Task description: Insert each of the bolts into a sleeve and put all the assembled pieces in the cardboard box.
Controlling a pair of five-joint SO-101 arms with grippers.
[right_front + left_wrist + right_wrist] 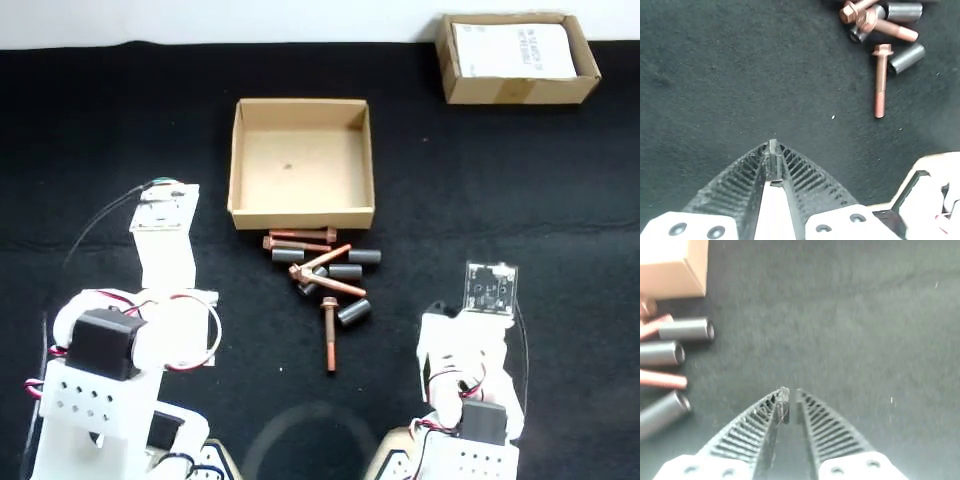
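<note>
Black surface. Bolts and sleeves heaped loose at frame centre, just below empty cardboard box. Left tool pinched closed, empty; right tool all but closed, empty. Nothing assembled yet. Your likely next move: open one tool, take lone bolt at heap's lower edge.

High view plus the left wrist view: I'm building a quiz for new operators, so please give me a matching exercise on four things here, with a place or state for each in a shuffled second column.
Column one
1. cardboard box
2. smaller box
3. outermost bolt
4. left pincer

Column two
A. shut, over bare mat
B. holds a white sheet
C. open, no pieces inside
D. lies flat, tip pointing away from the cardboard box

Pairs: 1-C, 2-B, 3-D, 4-A
</note>
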